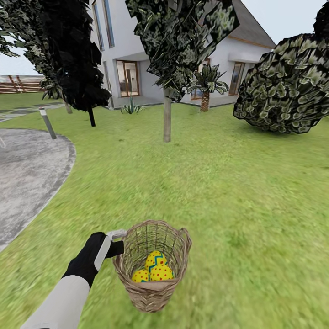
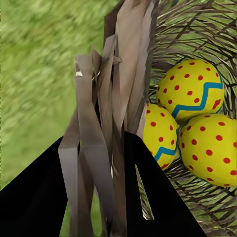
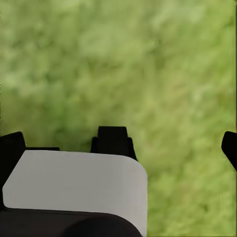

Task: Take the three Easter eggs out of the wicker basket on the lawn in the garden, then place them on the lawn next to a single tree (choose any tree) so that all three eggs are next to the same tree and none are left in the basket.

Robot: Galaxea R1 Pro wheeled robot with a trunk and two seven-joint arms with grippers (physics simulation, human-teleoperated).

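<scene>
Left gripper clamped on the basket rim, one finger inside the wall, one outside. Basket held upright above the lawn, mouth up, three eggs in its bottom just right of the gripper, top one long axis roughly upright. Right gripper spread wide over grass, holding nothing.

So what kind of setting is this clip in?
A simulated garden or front yard, it seems: a broad green lawn, a pale-trunked tree and a round bush in front of a white house, with a grey paved path alongside.
</scene>
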